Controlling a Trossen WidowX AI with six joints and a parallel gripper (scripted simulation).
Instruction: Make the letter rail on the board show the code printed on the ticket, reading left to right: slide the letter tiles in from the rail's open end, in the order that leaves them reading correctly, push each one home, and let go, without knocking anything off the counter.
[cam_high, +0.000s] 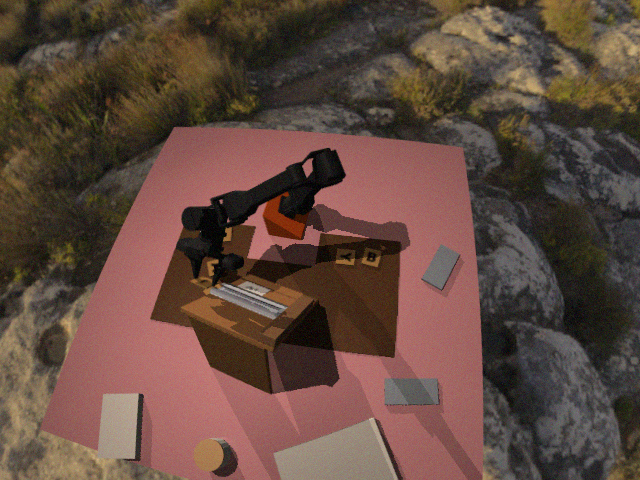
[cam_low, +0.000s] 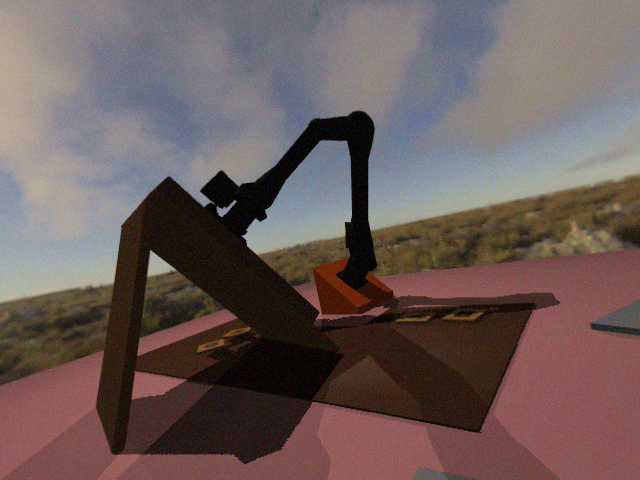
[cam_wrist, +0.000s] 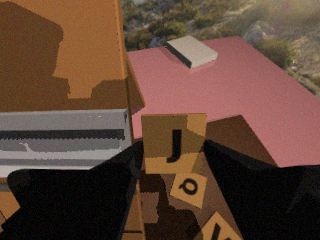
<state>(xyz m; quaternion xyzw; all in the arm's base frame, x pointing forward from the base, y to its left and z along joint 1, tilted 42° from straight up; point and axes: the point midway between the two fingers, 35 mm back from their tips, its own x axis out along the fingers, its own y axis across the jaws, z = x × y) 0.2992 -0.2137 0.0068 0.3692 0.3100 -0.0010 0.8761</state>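
Note:
My gripper (cam_high: 205, 280) (cam_wrist: 173, 144) is shut on the J tile (cam_wrist: 159, 132), holding it upright in the wrist view just off the open left end of the letter rail (cam_high: 248, 300) (cam_wrist: 50, 165). No tile shows in the rail. The slanted board (cam_high: 232, 322) (cam_low: 232, 268) (cam_wrist: 95, 95) carries it; the ticket (cam_high: 253, 288) above is too blurred to read. The Q tile (cam_wrist: 188, 187) and another tile (cam_wrist: 220, 230) lie below. The Y tile (cam_high: 345, 257) and B tile (cam_high: 371, 257) lie right of the board. In the exterior view the board hides the fingertips.
A brown mat (cam_high: 361, 310) (cam_low: 413, 382) lies under the board. The arm's orange base (cam_high: 286, 222) (cam_low: 341, 291) stands behind. Grey slabs (cam_high: 440, 267) (cam_high: 412, 391) are at the right. A pale block (cam_high: 118, 426) (cam_wrist: 190, 50), a cylinder (cam_high: 209, 454) and a large pale slab (cam_high: 336, 452) are in front.

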